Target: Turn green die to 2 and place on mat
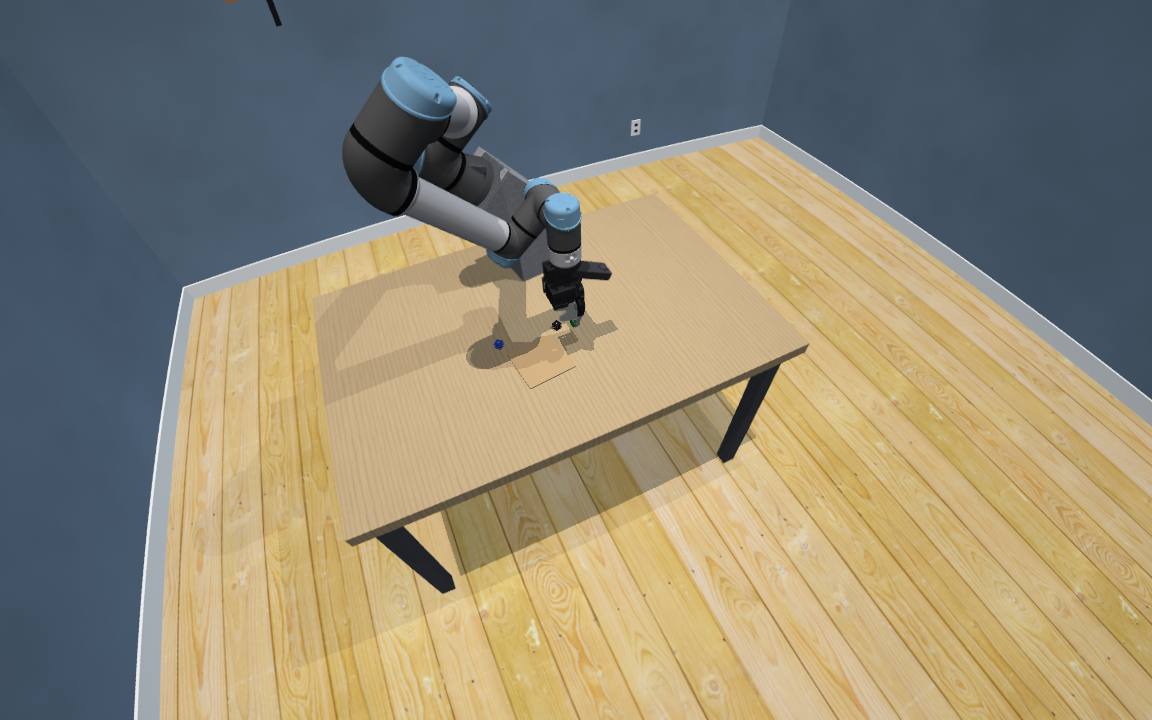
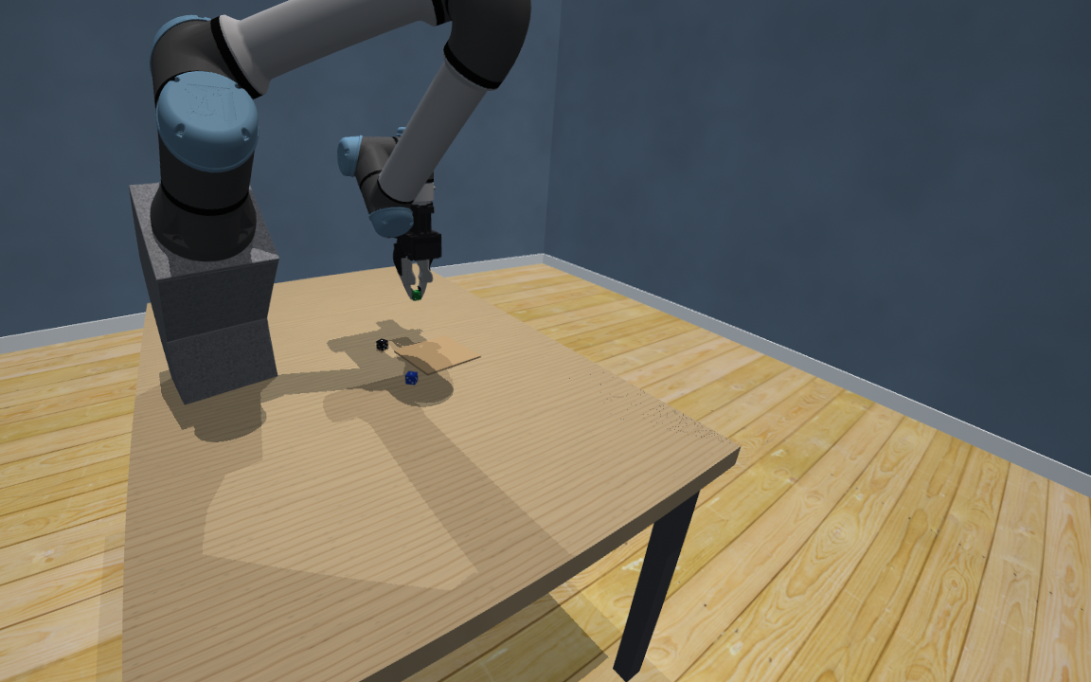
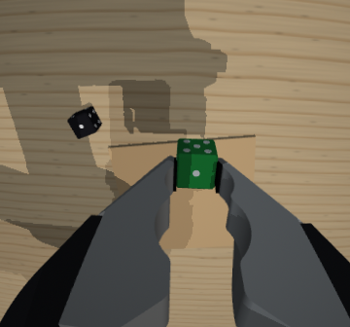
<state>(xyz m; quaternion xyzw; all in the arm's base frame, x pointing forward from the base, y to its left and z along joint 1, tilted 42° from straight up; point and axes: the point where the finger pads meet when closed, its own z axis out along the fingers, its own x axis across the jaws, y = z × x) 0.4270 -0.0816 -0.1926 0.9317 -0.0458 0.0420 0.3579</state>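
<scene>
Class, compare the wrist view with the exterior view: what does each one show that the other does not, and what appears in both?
Only the wrist view shows the pips: the green die has a one-pip face toward the camera and a five-pip face beyond it.

Only the exterior view shows the blue die on the table, the arm's grey pedestal, and the die held well above the mat.

Both show the gripper shut on the green die, the black die and the mat.
</scene>
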